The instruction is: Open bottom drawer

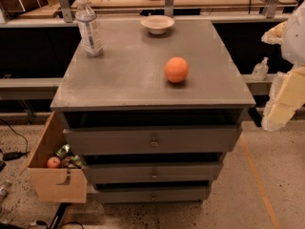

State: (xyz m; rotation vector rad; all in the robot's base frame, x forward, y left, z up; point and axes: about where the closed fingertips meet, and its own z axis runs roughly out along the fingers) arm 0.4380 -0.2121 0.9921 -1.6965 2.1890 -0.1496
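A grey cabinet point(143, 75) stands in the middle of the camera view with three grey drawers. The bottom drawer point(133, 194) is the lowest one, with a shallow flat front and a small metal knob point(153, 197) at its centre. A dark gap shows above its front. The middle drawer point(124, 173) and the taller top drawer point(119, 141) sit above it. My gripper point(284, 97) is the pale arm end at the right edge of the view. It is higher than the cabinet top, well to the right of the bottom drawer and above it, and touches nothing.
On the cabinet top stand a water bottle point(89, 27), a shallow bowl point(157, 24) and an orange point(176, 69). An open cardboard box point(55, 182) with an apple point(53, 162) sits on the floor against the cabinet's left side. A small bottle point(260, 69) stands behind on the right.
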